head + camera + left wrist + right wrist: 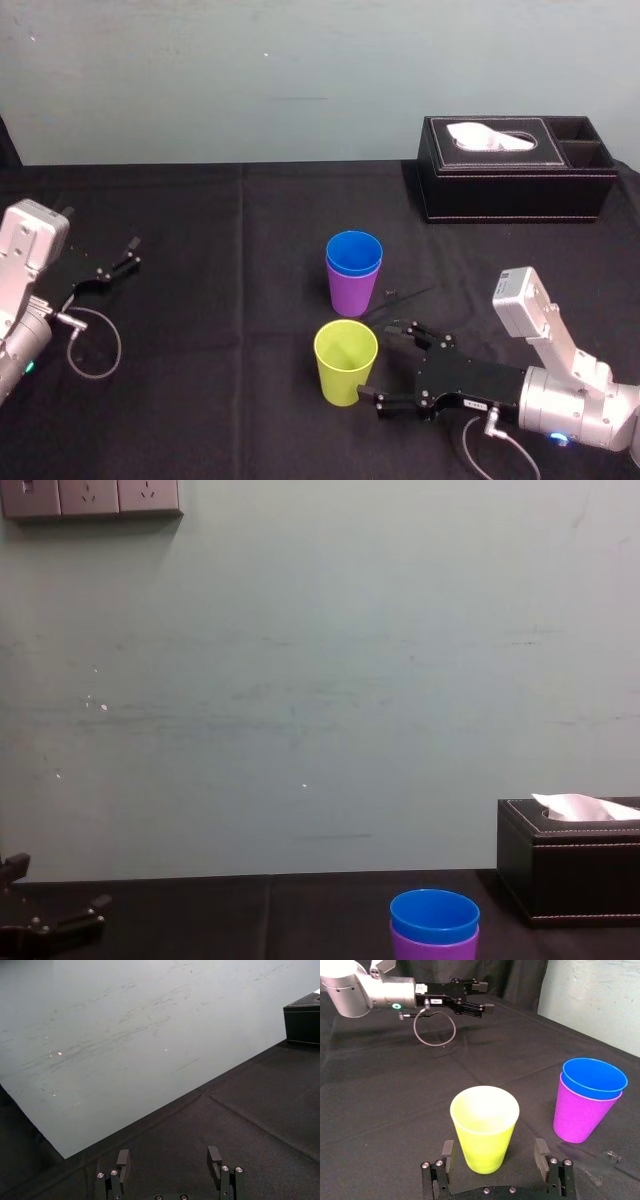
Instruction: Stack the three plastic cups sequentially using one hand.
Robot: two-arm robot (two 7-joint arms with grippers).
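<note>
Across the black tabletop [250, 200], where a tissue box [515, 165] is sitting at the far right corner, the right gripper [382, 360] is reaching in from the front right. Its jaws are spread on either side of the yellow-green cup [346, 362] near the front edge. The left gripper [125, 258] is idling, also spread, by the left edge. At centre, the blue cup [354, 252] is nesting in the purple cup [353, 293]. A square, gentle mid-height squeeze is looking safest against tipping.
</note>
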